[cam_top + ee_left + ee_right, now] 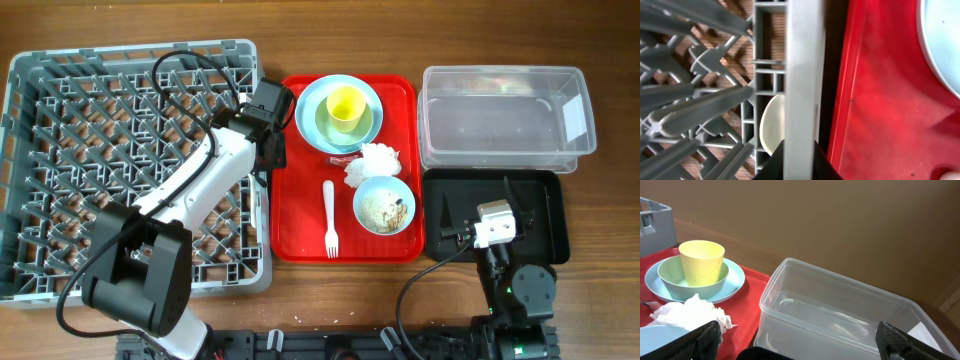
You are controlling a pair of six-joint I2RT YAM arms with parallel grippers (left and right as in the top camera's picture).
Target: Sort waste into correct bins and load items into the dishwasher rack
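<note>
My left gripper (pixel 272 150) hangs over the right wall of the grey dishwasher rack (pixel 60 150). In the left wrist view its jaws (pixel 798 150) stand slightly apart with the wall's rim (pixel 807 60) between them. A white spoon (pixel 771 122) lies in a rack cell beside them. On the red tray (pixel 300 210), a yellow cup (pixel 346 105) sits in a greenish bowl (pixel 325 128) on a pale blue plate (pixel 305 115). There are also a crumpled napkin (pixel 372 162), a blue bowl (pixel 362 192) of rice scraps (pixel 382 208) and a white fork (pixel 330 215). My right gripper (pixel 500 195) is open and empty. The red wrapper lies beside the napkin.
The clear tub (pixel 500 110) stands at the back right, with the black tray (pixel 450 190) in front of it under my right arm. In the right wrist view the tub (pixel 840 315) is just ahead, with the napkin (pixel 687 312) and cup (pixel 701 260) to its left.
</note>
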